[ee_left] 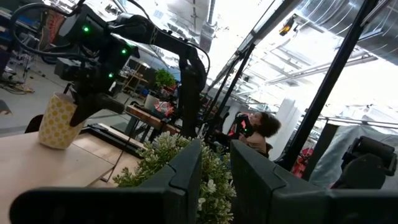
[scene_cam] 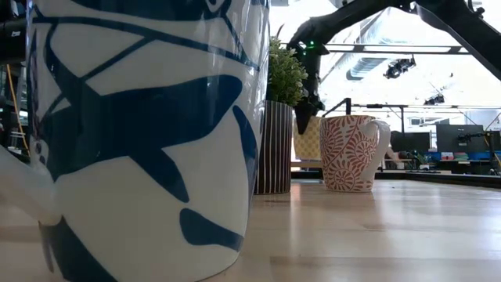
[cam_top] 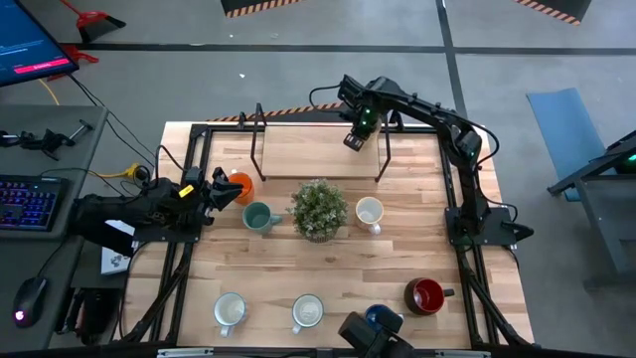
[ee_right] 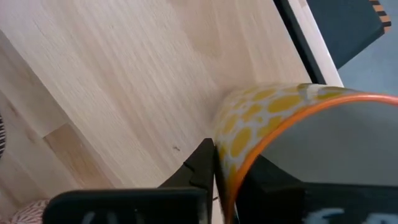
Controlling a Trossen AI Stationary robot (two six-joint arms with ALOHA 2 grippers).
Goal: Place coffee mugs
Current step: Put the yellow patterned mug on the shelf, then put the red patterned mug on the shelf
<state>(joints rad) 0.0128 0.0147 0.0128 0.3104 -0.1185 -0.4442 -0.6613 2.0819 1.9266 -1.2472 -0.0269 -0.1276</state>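
Blue-patterned white mug (scene_cam: pixel 141 133) stands nearest the low camera, on the desk (cam_top: pixel 348 268) front edge.

Right hand (cam_top: pixel 355 138) is clenched on the rim of a yellow-patterned mug (ee_right: pixel 273 118) at the back of the desk, on the raised wooden shelf. Left hand (cam_top: pixel 221 191), fingers slightly parted and grasping nothing, sits beside the orange mug (cam_top: pixel 240 186). The remaining mugs stand around the plant (cam_top: pixel 319 209).
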